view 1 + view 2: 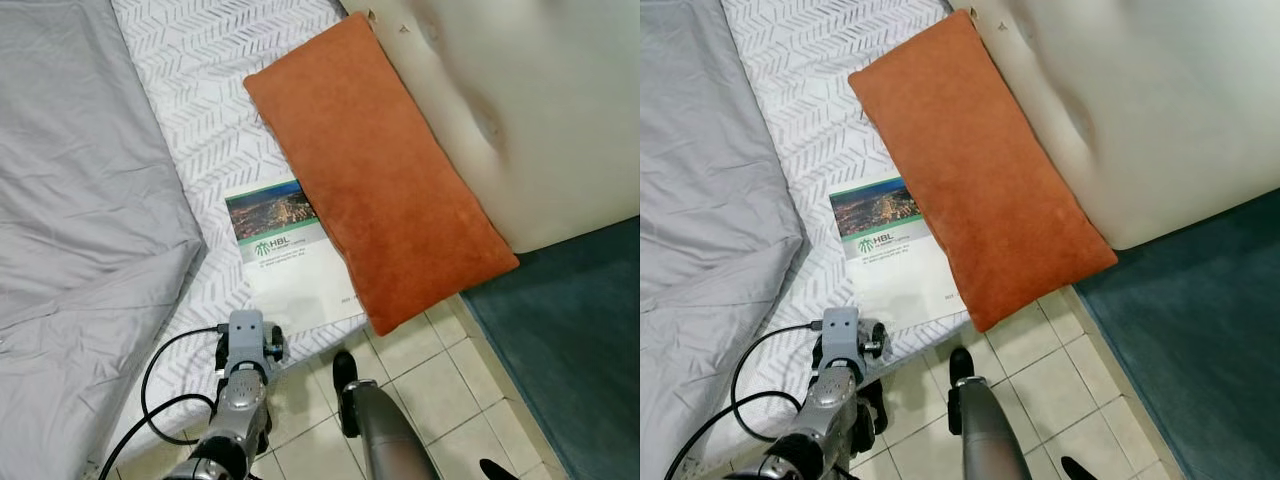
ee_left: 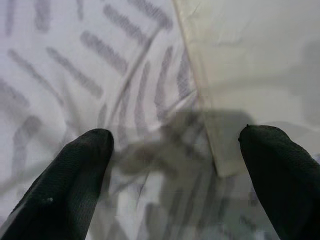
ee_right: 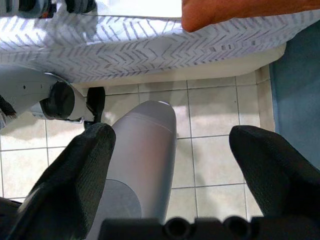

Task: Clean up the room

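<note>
Booklet (image 1: 285, 255) lies on the bed (image 1: 190, 110), tucked under the orange cushion (image 1: 375, 165). My left gripper (image 2: 175, 165) hovers spread wide at its corner; my right gripper (image 3: 172, 165) hangs open over the tiled floor (image 3: 215, 155).

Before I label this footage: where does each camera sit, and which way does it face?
Left eye view: on the head, looking down at the bed, orange pillow and booklet; the left silver arm shows.
Right eye view: same scene, shifted sideways.
Left wrist view: along the open left end effector at the patterned sheet and the booklet's corner.
Right wrist view: along the open right end effector, down at the tiled floor, a grey limb in front.
Shared: pillow, sheet.
</note>
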### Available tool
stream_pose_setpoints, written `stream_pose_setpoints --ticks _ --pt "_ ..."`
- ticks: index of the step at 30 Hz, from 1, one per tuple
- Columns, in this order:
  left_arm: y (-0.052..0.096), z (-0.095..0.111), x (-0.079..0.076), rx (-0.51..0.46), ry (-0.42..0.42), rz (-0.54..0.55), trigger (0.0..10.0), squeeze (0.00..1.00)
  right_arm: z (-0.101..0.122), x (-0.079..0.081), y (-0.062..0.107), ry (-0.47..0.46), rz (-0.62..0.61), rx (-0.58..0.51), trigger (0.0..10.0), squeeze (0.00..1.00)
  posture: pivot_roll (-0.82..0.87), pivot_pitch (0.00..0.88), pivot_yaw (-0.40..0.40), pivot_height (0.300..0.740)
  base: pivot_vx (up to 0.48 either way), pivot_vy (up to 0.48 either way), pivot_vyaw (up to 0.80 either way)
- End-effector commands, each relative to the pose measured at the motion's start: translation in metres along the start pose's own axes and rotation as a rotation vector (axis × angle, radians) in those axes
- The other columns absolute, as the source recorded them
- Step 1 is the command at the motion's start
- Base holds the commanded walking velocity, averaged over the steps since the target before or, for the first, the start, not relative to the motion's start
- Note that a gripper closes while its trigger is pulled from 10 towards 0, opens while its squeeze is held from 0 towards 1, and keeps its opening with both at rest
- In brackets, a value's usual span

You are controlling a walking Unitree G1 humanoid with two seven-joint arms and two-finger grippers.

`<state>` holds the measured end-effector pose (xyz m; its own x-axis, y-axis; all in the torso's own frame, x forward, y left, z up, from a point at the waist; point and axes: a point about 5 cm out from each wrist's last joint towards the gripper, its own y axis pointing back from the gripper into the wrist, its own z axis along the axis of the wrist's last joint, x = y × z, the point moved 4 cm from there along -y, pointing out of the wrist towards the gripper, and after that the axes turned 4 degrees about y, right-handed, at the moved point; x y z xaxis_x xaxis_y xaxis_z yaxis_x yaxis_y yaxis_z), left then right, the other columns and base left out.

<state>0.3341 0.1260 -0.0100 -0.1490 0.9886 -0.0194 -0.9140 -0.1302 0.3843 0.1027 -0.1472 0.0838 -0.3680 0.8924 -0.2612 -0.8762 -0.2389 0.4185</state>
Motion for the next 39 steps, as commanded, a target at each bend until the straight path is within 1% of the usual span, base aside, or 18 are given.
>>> stream_pose_setpoints --ticks 1,5,6,9,10,14,18,19,20,21,22,23,25,27,29,30,37,39 --pt "0.018 -0.046 0.015 0.119 -0.009 0.062 10.0 0.0 -0.014 0.003 0.003 -0.008 0.021 0.057 10.0 0.0 -0.37 0.665 -0.041 0.74 0.0 0.0 0.0" --pt "0.011 0.009 -0.016 -0.124 -0.013 -0.036 10.0 0.0 -0.013 0.004 0.003 -0.005 0.021 0.051 10.0 0.0 -0.37 0.658 -0.037 0.74 0.0 0.0 0.0" --pt "0.011 0.009 -0.016 -0.124 -0.013 -0.036 10.0 0.0 -0.013 0.004 0.003 -0.005 0.021 0.051 10.0 0.0 -0.37 0.658 -0.037 0.74 0.0 0.0 0.0" --pt "0.014 0.044 -0.039 -0.273 -0.032 -0.118 10.0 0.0 -0.013 0.005 0.004 -0.007 0.021 0.049 10.0 0.0 -0.37 0.653 -0.025 0.74 0.0 0.0 0.0" --pt "0.014 0.05 -0.044 -0.291 -0.038 -0.137 10.0 0.0 -0.012 0.006 0.005 -0.01 0.021 0.049 10.0 0.0 -0.37 0.65 -0.025 0.74 0.0 0.0 0.0" --pt "0.002 0.054 -0.052 -0.227 -0.059 -0.192 10.0 0.0 -0.013 0.01 0.006 -0.025 0.019 0.053 10.0 0.0 -0.38 0.664 -0.025 0.74 0.0 0.0 0.0" --pt "0.0 0.036 -0.07 -0.092 -0.128 -0.296 10.0 0.0 -0.012 0.014 0.009 -0.033 0.024 0.058 10.0 0.0 -0.39 0.681 -0.028 0.74 0.0 0.0 0.0" --pt "0.003 0.025 -0.076 -0.038 -0.196 -0.337 10.0 0.0 -0.012 0.017 0.011 -0.033 0.03 0.061 10.0 0.0 -0.41 0.686 -0.033 0.74 0.0 0.0 0.0" --pt "0.003 0.025 -0.076 -0.038 -0.196 -0.337 10.0 0.0 -0.012 0.017 0.011 -0.033 0.03 0.061 10.0 0.0 -0.41 0.686 -0.033 0.74 0.0 0.0 0.0" --pt "0.006 0.004 -0.079 0.069 -0.33 -0.382 10.0 0.0 -0.012 0.02 0.015 -0.034 0.035 0.07 10.0 0.0 -0.44 0.683 -0.043 0.74 0.0 0.0 0.0" --pt "0.006 0.004 -0.079 0.069 -0.33 -0.382 10.0 0.0 -0.012 0.02 0.015 -0.034 0.035 0.07 10.0 0.0 -0.44 0.683 -0.043 0.74 0.0 0.0 0.0" --pt "0.006 0.001 -0.078 0.08 -0.43 -0.392 10.0 0.0 -0.011 0.022 0.019 -0.036 0.033 0.075 10.0 0.0 -0.46 0.683 -0.05 0.74 0.0 0.0 0.0" --pt "0.005 0.0 -0.076 0.088 -0.459 -0.393 10.0 0.0 -0.011 0.022 0.021 -0.036 0.033 0.079 10.0 0.0 -0.47 0.686 -0.053 0.74 0.0 0.0 0.0" --pt "0.003 -0.006 -0.067 0.119 -0.588 -0.384 10.0 0.0 -0.014 0.025 0.026 -0.037 0.036 0.096 10.0 0.0 -0.48 0.692 -0.051 0.74 0.0 0.0 0.0" --pt "0.003 -0.006 -0.067 0.119 -0.588 -0.384 10.0 0.0 -0.014 0.025 0.026 -0.037 0.036 0.096 10.0 0.0 -0.48 0.692 -0.051 0.74 0.0 0.0 0.0" --pt "-0.001 -0.002 -0.06 0.117 -0.648 -0.374 10.0 0.0 -0.015 0.026 0.029 -0.039 0.034 0.106 10.0 0.0 -0.48 0.688 -0.052 0.74 0.0 0.0 0.0" --pt "-0.01 0.006 -0.036 0.122 -0.637 -0.294 10.0 0.0 -0.017 0.024 0.028 -0.043 0.027 0.11 10.0 0.0 -0.46 0.686 -0.038 0.74 0.0 0.0 0.0" --pt "-0.012 0.003 -0.018 0.145 -0.579 -0.233 10.0 0.0 -0.019 0.019 0.025 -0.036 0.025 0.108 10.0 0.0 -0.43 0.671 -0.043 0.74 0.0 0.0 0.0"
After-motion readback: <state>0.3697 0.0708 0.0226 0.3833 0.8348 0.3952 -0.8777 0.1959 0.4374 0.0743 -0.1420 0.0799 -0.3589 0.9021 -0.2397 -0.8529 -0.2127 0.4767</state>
